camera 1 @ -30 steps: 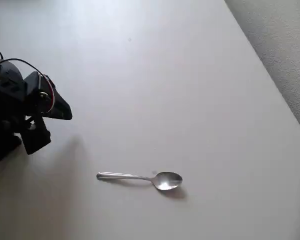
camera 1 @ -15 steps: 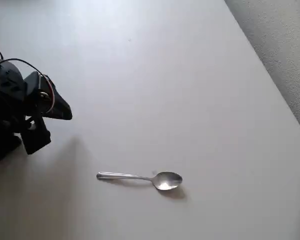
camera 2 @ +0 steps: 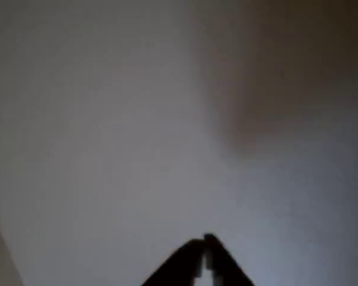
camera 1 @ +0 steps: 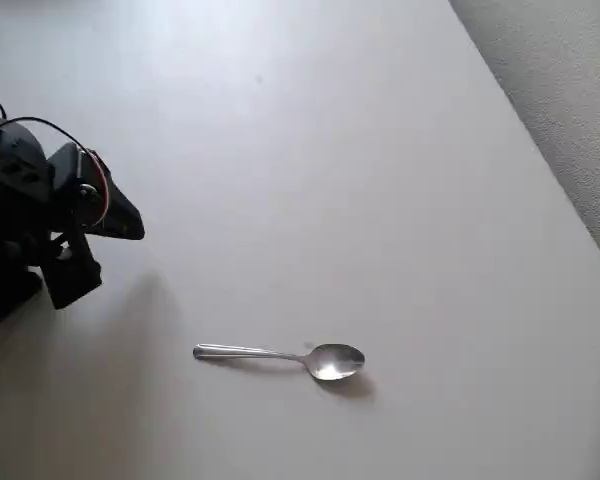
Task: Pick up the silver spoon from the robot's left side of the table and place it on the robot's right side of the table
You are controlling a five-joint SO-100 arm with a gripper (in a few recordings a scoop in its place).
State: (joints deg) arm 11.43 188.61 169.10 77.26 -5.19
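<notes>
My tool [camera 2: 204,250] sits pinched closed and empty, tucked back by the arm's base, well apart from the spoon [camera 1: 280,357] — which lies flat on the bare worktop [camera 1: 380,180], bowl pointing away from the tool.

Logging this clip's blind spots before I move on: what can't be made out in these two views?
- Arm, overhead view: its base is cut off by the left edge.
- Gripper, wrist view: the fingertips meet at the bottom edge, dark and blurred; the rest is cut off.
- Table, wrist view: out of focus, no detail readable.
- Spoon, overhead view: too small to read any marks on the handle.
</notes>
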